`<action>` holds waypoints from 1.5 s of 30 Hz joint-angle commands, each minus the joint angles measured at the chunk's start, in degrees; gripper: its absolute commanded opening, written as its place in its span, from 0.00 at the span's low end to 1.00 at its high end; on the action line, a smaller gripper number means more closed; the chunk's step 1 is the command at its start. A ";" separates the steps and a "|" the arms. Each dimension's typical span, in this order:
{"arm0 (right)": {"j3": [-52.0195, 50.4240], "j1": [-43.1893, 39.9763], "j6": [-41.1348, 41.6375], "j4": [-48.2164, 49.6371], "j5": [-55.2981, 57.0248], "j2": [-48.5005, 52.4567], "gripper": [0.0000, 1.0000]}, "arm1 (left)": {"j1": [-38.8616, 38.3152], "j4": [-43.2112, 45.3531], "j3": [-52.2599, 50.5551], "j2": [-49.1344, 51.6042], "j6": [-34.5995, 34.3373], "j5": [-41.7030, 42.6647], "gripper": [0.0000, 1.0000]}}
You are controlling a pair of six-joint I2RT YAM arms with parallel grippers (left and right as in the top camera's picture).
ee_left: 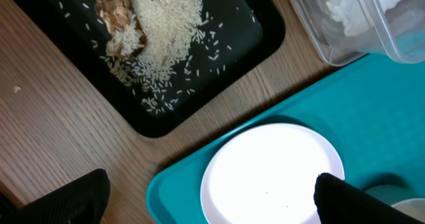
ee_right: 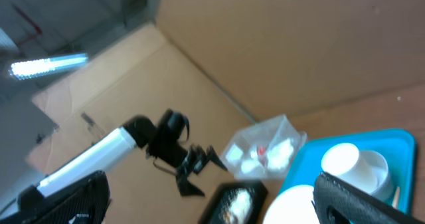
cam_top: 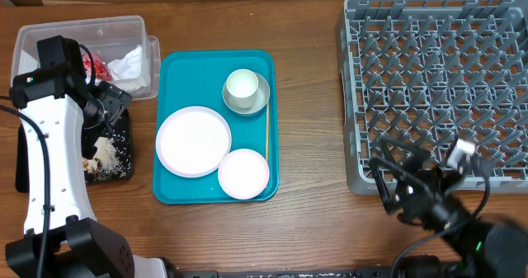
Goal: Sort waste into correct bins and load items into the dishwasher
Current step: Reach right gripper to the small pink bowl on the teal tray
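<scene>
1. We hold our left tool [ee_left: 209, 201] released near the black tray.
2. The rice [ee_left: 166, 24] lies in the black tray [ee_left: 232, 44] ahead.
3. Our right tool [ee_right: 212, 201] gapes empty beside the rack [cam_top: 437, 72].

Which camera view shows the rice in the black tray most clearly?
The left wrist view: it looks down on the rice in the black tray, so single grains and brownish scraps are distinct. Overhead it is small, and the left arm partly covers the tray. The right wrist view gives a blurred pale patch.
</scene>
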 commanded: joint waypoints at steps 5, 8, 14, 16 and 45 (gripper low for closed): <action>24.76 3.85 -20.37 -17.03 -9.31 25.38 0.99 | 0.22 0.09 -0.42 -0.74 -1.22 0.07 1.00; 29.83 11.47 -23.67 -24.22 0.31 31.08 0.99 | 0.22 0.09 -0.42 -0.74 -1.22 0.07 1.00; 32.00 34.64 -27.15 -31.93 28.30 42.01 1.00 | 0.22 0.09 -0.42 -0.74 -1.22 0.07 1.00; 32.06 42.62 -26.01 -31.80 34.69 48.28 0.99 | 0.22 0.09 -0.42 -0.74 -1.22 0.07 1.00; 32.06 59.65 -20.46 -22.58 37.03 77.29 1.00 | 0.22 0.09 -0.42 -0.74 -1.22 0.07 1.00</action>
